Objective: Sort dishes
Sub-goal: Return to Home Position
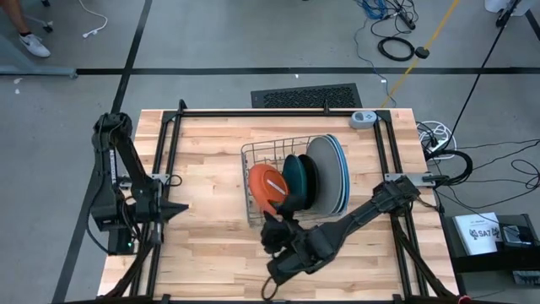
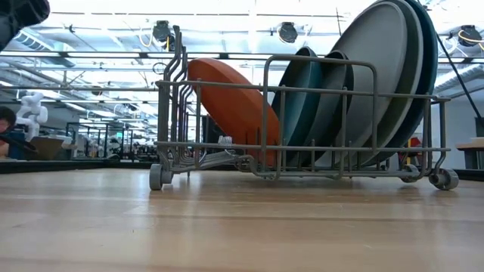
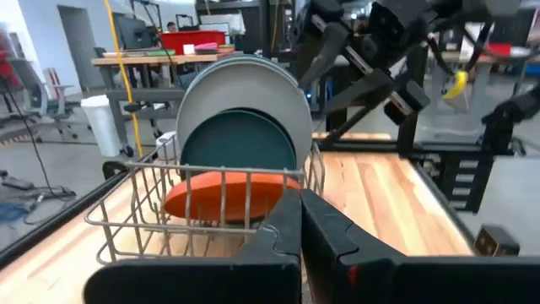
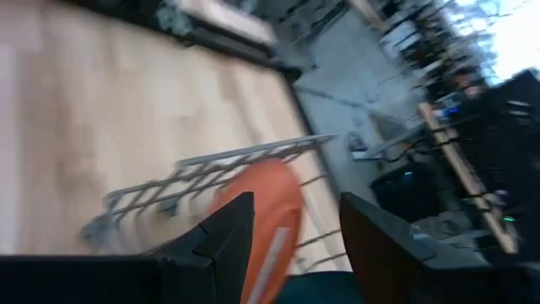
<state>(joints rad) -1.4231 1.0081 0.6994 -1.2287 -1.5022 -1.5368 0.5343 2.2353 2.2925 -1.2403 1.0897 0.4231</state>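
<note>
A wire dish rack point(image 1: 253, 156) stands at the table's middle. Several plates stand on edge in it: an orange one point(image 1: 266, 187) at the rack's left end, then dark teal point(image 1: 295, 179), black point(image 2: 333, 98), grey point(image 1: 323, 167) and two blue ones point(image 1: 341, 173). In the low view the orange plate point(image 2: 234, 106) leans tilted while the others stand steeper. My right gripper point(image 1: 272, 226) is open at the rack's near side. In its wrist view the orange plate point(image 4: 266, 211) shows beyond its fingers point(image 4: 291, 232), apart from them. My left gripper point(image 1: 179, 209) is shut and empty at the table's left.
Black frame rails point(image 1: 169, 143) run along the table's left, right and far sides. A small white device point(image 1: 363, 118) sits at the far edge. Bare wood lies left of the rack point(image 1: 211, 169) and along the near edge. Cables lie on the floor beyond the table.
</note>
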